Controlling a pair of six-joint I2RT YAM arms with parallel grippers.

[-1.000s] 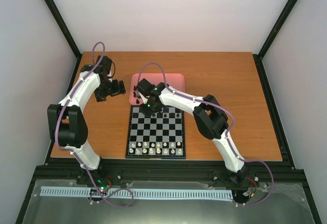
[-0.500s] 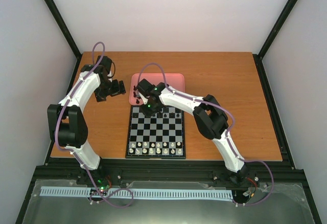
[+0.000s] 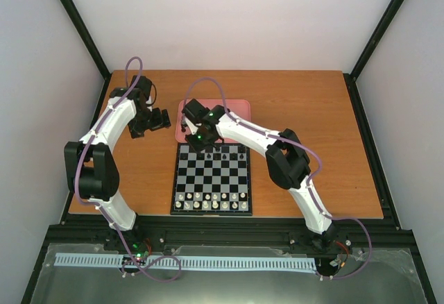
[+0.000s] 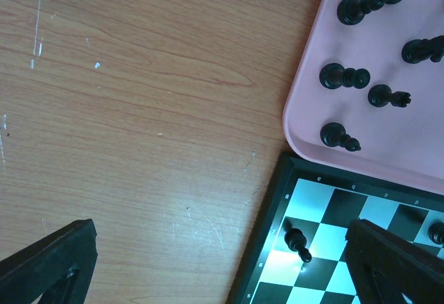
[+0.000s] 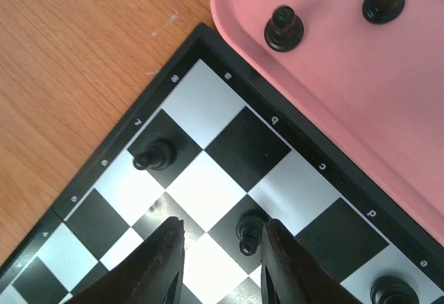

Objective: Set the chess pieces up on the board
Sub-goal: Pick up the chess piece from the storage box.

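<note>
My right gripper point(image 5: 223, 226), fingers parted and pinching nothing, is above a black pawn point(image 5: 248, 234) standing on the board point(image 5: 246, 144) near the pink tray point(image 5: 333, 96), and has already risen clear of it.

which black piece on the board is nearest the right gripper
The black piece standing just below the fingers of the right gripper. The other two stand farther from them: the piece near the rim of the board, the piece at lower right.
</note>
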